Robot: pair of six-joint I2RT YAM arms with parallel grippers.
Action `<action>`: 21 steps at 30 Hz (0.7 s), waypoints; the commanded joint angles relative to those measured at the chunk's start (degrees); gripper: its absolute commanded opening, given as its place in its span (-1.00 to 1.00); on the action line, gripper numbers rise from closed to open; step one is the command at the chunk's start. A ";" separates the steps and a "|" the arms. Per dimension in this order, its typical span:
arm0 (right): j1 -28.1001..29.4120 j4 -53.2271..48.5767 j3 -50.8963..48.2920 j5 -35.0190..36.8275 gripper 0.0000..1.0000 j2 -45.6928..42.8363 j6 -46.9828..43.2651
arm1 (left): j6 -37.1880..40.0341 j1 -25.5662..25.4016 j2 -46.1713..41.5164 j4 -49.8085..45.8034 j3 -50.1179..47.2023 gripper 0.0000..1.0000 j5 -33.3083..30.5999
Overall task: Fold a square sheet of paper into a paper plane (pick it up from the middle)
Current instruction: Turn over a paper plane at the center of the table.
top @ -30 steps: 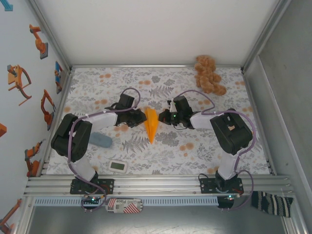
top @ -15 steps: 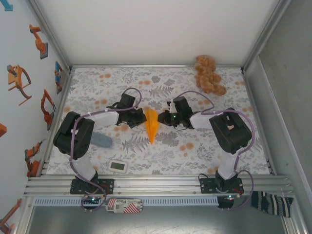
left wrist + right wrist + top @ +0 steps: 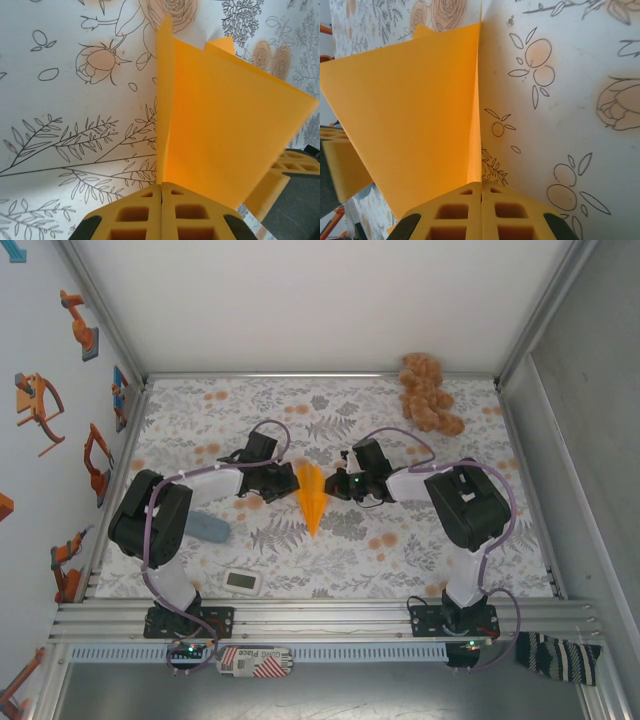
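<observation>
The bright orange paper plane (image 3: 312, 497) is a slim pointed dart in the middle of the flowered cloth, its tip toward the near edge. My left gripper (image 3: 289, 481) is at its left wing and my right gripper (image 3: 334, 484) at its right wing. In the left wrist view the yellow fingers (image 3: 162, 200) are pressed together on a thin edge of the paper plane (image 3: 220, 130). The right wrist view has the fingers (image 3: 481, 202) closed the same way on the paper plane's (image 3: 415, 120) edge, the wing spreading left.
A tan-brown plush toy (image 3: 428, 392) lies at the back right. A blue-grey object (image 3: 208, 529) and a small white device (image 3: 242, 582) lie near the left arm. Metal frame rails border the cloth (image 3: 400, 540).
The right gripper has edged slightly inward toward the plane; the folded paper now looks a little wider between the grippers.
</observation>
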 commanded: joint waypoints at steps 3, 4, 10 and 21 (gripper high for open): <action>-1.40 0.05 -1.56 3.27 -0.99 -4.84 -1.13 | 2.16 0.91 -4.58 -1.86 0.18 -0.91 -1.70; -1.56 0.05 -1.91 3.65 -0.99 -5.22 -1.06 | 2.18 1.01 -4.83 -1.73 -0.04 -0.91 -1.90; -1.78 0.03 -2.69 5.54 -0.99 -5.87 -0.52 | 1.90 1.41 -3.67 -0.24 -0.75 -0.90 -1.62; -2.31 0.63 -3.86 6.48 -0.95 -3.18 2.34 | 0.19 1.76 -0.38 3.25 -2.77 -0.89 -2.14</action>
